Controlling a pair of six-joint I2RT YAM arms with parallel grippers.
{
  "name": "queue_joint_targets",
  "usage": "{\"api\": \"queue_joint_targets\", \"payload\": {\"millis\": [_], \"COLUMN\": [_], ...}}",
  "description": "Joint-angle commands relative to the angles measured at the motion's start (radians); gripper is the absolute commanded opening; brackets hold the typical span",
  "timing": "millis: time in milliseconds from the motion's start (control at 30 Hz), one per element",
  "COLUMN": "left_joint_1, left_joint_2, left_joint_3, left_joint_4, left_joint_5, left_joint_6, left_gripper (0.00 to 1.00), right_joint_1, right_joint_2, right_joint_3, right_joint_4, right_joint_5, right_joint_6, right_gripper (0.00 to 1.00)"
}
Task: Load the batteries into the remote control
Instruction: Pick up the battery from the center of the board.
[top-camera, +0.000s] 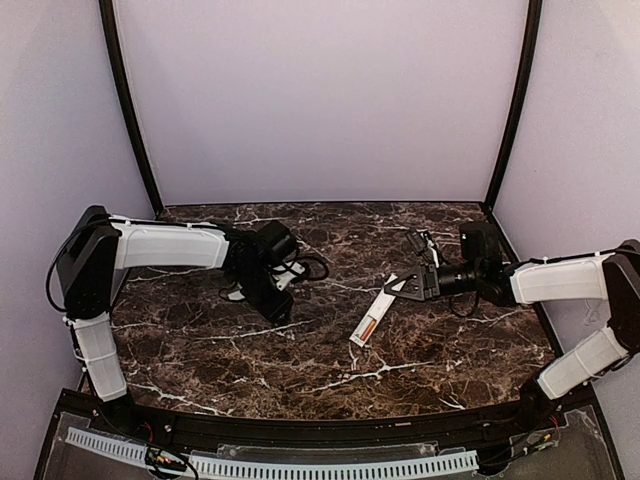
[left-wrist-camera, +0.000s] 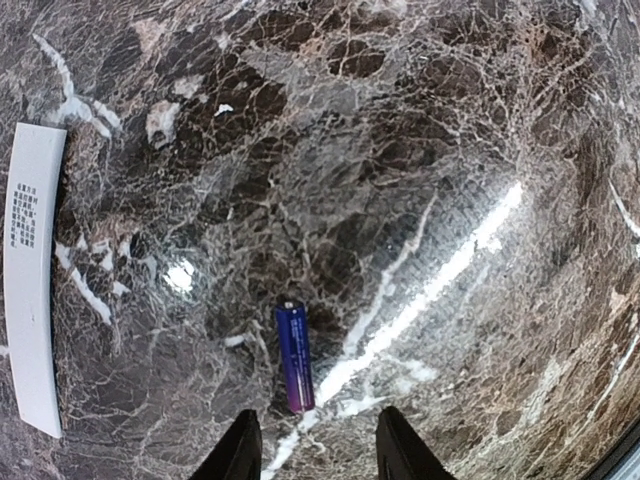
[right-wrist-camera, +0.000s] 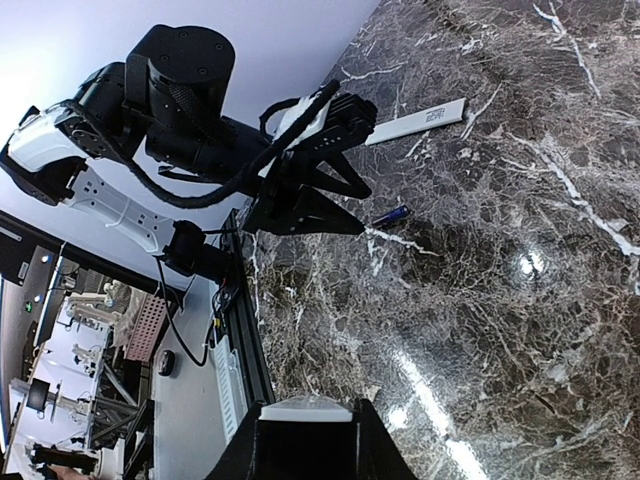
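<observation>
Left wrist view: pickup of the second battery judged to be not yet done.
A purple-blue battery (left-wrist-camera: 294, 358) lay loose on the marble table (left-wrist-camera: 450, 150), just ahead of the left gripper (left-wrist-camera: 315, 440), whose jaws stood apart. The remote control (top-camera: 372, 318), carrying an orange-red battery (top-camera: 368, 328), appeared clamped at one end by the right gripper (top-camera: 400, 287). Next move needs lowering, straddling and closing squarely.

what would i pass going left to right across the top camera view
left arm → left gripper → remote control → right arm; the right gripper overlaps the remote's end, so it is left out
</observation>
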Motion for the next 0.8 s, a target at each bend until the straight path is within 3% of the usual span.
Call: {"api": "queue_joint_targets", "payload": {"millis": [0,333,767], "left_joint_1": [-0.005,-0.005,-0.005], "left_joint_2": [0.037,0.116,0.134], "left_joint_3": [0.046,0.096,0.091], "left_joint_4": [-0.039,-0.058,-0.059], "left_joint_5": [-0.037,-0.100,-0.052], "left_joint_6": [0.022,0.027,0.048], "left_gripper": [0.39,0.34,0.10], "right_joint_1": [-0.003,-0.004,-0.003], "right_joint_2": [-0.008,-0.015,0.017], "right_joint_3": [0.030,0.025,0.036], "right_joint_4": [0.004,-0.002,-0.005], "right_joint_5": [0.005,0.010,0.018], "right_joint_6": [-0.010,-0.009,0.006], "right_gripper": [0.00,0.00,0.00]}}
